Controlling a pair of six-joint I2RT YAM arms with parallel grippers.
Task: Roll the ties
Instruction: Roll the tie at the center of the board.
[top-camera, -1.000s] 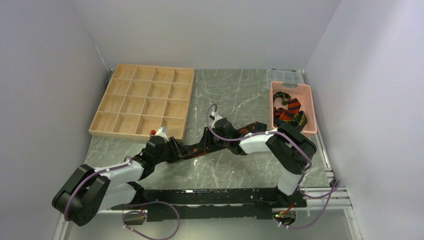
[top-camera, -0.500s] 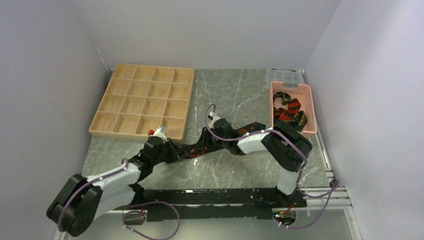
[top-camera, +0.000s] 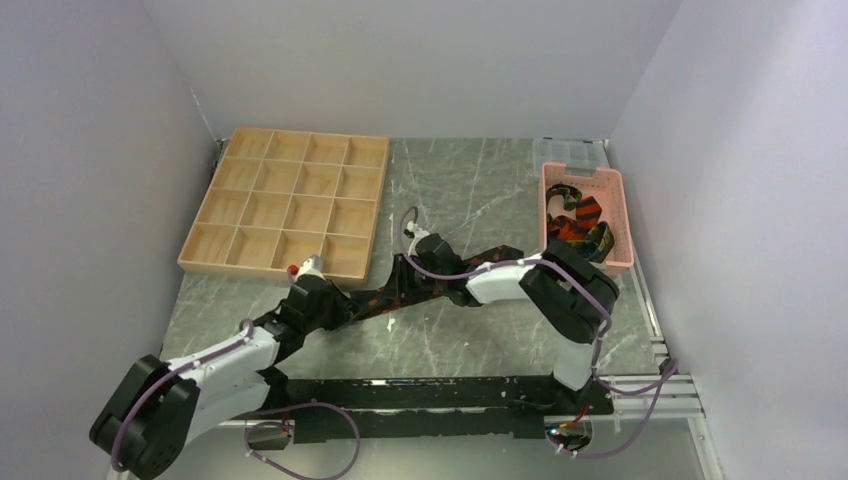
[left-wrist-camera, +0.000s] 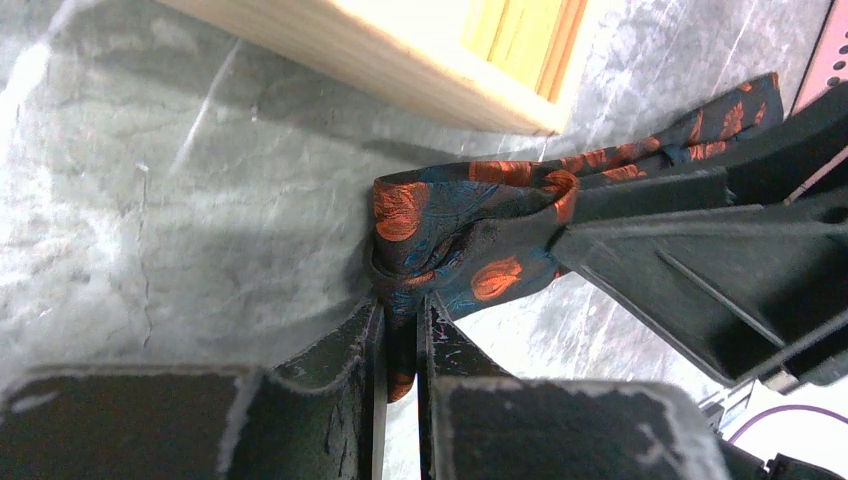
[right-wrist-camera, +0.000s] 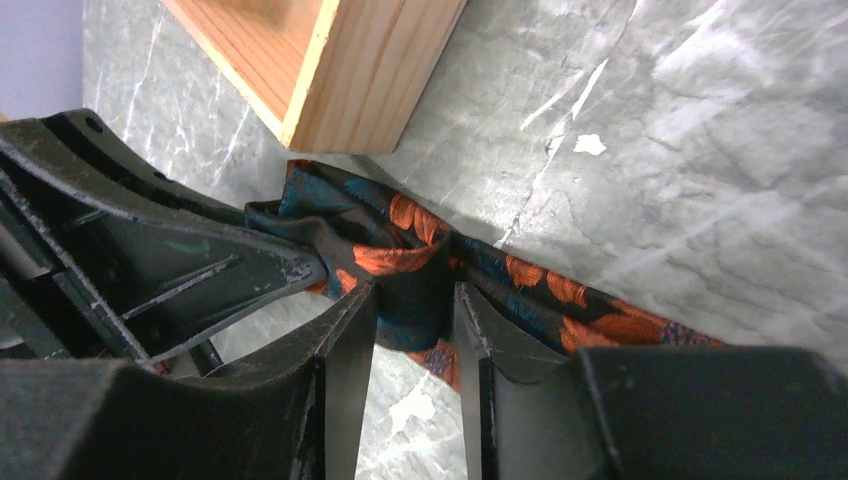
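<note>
Two hands are at one tie (left-wrist-camera: 470, 215), which lies on the tabletop (top-camera: 470, 190) just in front of the near right corner of the tray (top-camera: 250, 266). Bare tabletop is seen beyond the tie, between the tray and the basket (top-camera: 622, 215), and more of it on the near side. The tray corner is close to both hands. The basket, with further ties (top-camera: 575, 225) bunched in it, is well apart at the right. The left hand (left-wrist-camera: 400, 305) is stretched low from the left, its fingers pinched on a bunched fold at the tie's end. The right hand (right-wrist-camera: 412, 295) is reached across from the right and partly open around the fabric just beside that grip. The rest of the tie is trailed off to the right.
</note>
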